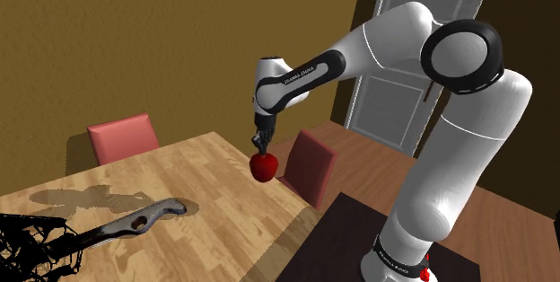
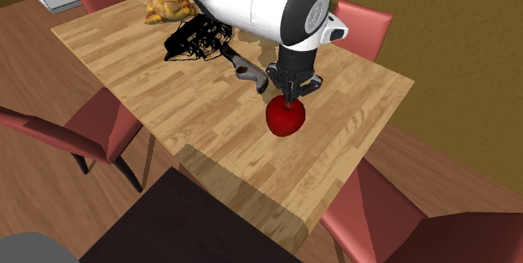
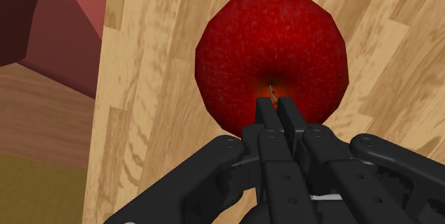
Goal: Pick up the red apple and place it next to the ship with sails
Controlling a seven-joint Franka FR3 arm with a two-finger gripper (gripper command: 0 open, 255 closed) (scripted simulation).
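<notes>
A red apple [image 1: 264, 167] [image 2: 285, 118] [image 3: 271, 51] hangs under my gripper [image 1: 262, 148] [image 2: 291, 96] [image 3: 274, 103], which is shut on its stem, the fingertips meeting at the dimple. It is over the wooden table [image 1: 206, 226] [image 2: 209, 127], near the end closest to the stand. The ship with sails, a black wiry model [image 1: 25, 244] [image 2: 197, 35], stands on the table, a short way from the apple.
A long grey tool [image 1: 135, 224] [image 2: 248, 74] lies between ship and apple. A golden bread-like thing [image 2: 172, 7] sits beyond the ship. Red chairs [image 1: 123, 136] [image 1: 310, 165] [image 2: 80, 131] [image 2: 365, 27] ring the table. A white door [image 1: 404, 65] stands behind the arm.
</notes>
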